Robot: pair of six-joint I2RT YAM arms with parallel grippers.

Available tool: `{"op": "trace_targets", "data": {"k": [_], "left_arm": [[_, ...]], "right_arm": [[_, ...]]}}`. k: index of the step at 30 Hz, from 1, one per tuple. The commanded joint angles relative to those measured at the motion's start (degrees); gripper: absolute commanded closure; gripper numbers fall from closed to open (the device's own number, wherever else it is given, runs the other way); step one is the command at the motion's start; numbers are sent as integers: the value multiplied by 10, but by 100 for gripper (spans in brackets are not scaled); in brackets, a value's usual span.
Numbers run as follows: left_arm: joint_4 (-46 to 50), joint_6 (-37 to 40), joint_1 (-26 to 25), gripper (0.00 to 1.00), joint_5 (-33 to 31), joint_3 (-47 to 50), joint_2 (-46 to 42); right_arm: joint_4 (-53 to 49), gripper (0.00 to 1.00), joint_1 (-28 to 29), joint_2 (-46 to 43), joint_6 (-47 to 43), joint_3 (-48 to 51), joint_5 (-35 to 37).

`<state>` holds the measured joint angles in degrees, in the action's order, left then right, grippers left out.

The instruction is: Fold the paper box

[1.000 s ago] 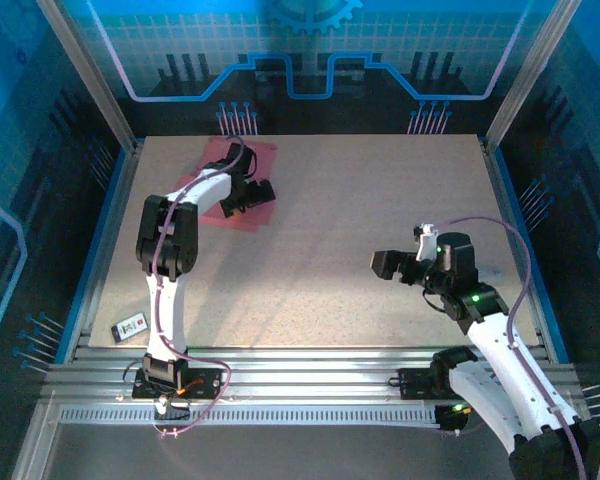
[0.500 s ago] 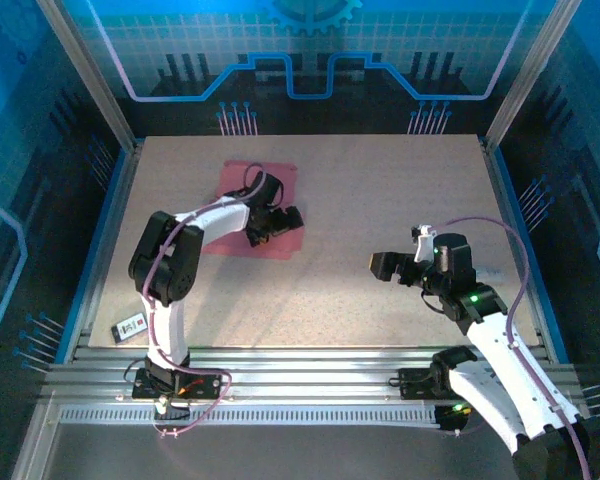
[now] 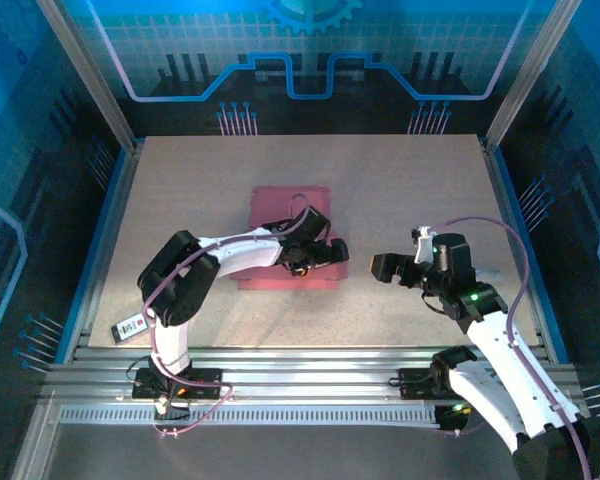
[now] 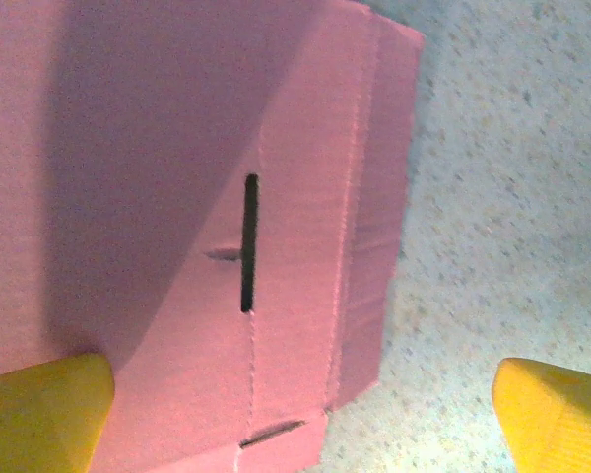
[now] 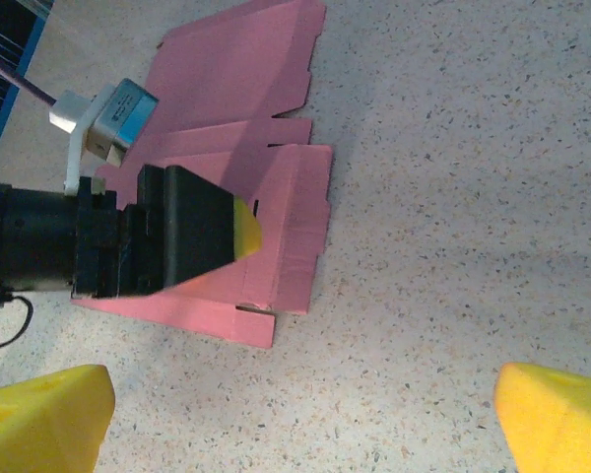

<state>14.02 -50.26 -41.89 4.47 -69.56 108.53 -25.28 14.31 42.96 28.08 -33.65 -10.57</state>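
The paper box is a flat pink cut-out sheet with flaps and slots, lying on the speckled table near the middle. My left gripper sits low over its right edge, open. In the left wrist view the pink card spreads across the left. That gripper has one yellow fingertip over the card and the other over bare table. My right gripper hovers open just right of the sheet. Its wrist view shows the sheet ahead of the gripper, with the left arm's finger on it.
A small black-and-white card lies near the table's front left corner. Metal rails run along the near edge, and blue frame walls close in the left and right sides. Bare tabletop stretches behind and to the right of the sheet.
The left arm has swept from the far left towards the middle, and the pink sheet has slid with it, nearer and to the right. The right arm has stayed still.
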Motion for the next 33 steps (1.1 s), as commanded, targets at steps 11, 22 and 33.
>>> {"op": "trace_targets", "data": {"k": [11, 22, 33], "left_arm": [[81, 55, 43, 1, -37, 84, -196], [123, 198, 197, 1, 50, 48, -156], [188, 254, 226, 1, 36, -177, 48]], "right_arm": [[15, 0, 72, 31, 14, -17, -17], [151, 0, 257, 186, 105, -29, 99], [244, 0, 367, 421, 154, -140, 153]]}}
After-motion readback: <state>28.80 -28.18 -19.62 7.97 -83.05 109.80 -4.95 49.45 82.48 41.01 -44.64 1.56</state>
